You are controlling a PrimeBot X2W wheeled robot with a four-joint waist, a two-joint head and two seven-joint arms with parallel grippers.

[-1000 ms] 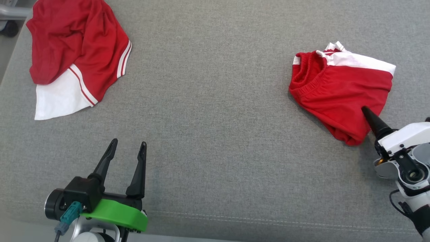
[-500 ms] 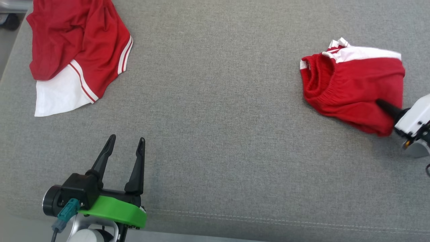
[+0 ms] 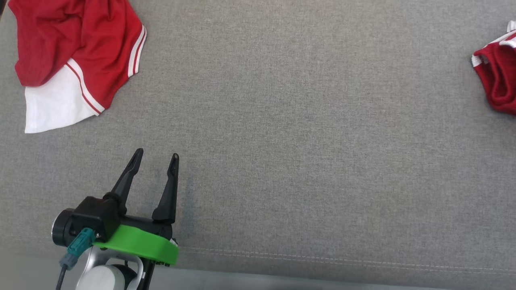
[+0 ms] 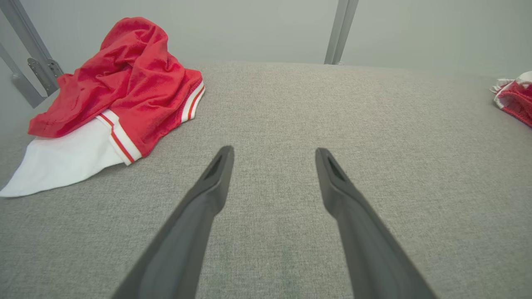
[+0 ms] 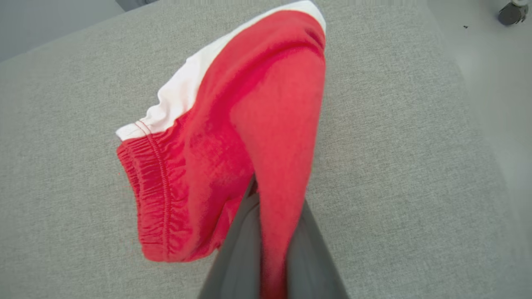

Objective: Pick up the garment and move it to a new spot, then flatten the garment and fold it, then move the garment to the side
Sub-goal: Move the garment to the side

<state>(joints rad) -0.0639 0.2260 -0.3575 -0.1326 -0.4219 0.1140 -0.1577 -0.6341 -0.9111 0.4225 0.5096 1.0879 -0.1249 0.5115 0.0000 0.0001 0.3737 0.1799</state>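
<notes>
The garment (image 5: 232,124) is a pair of red shorts with a white panel and an elastic waistband. In the right wrist view it hangs bunched over my right gripper (image 5: 266,199), whose two fingers are shut on a red fold of it above the grey fabric surface. In the head view the garment (image 3: 500,80) shows as a strip at the right edge. My left gripper (image 3: 157,153) rests at the lower left, open, with nothing between its fingers; in its own wrist view the left gripper (image 4: 274,150) points over bare grey fabric.
A second red and white garment (image 3: 80,44) lies crumpled at the far left, also seen as the second garment (image 4: 133,83). The grey fabric surface (image 3: 282,141) has a stitched front edge. Metal posts (image 4: 341,31) stand behind it. A caster wheel (image 5: 512,12) sits on the floor off the surface's side.
My right gripper has shut on the red shorts and carried them to the right, out past the head view's edge. The head camera has shifted a little. The left gripper has stayed open and still.
</notes>
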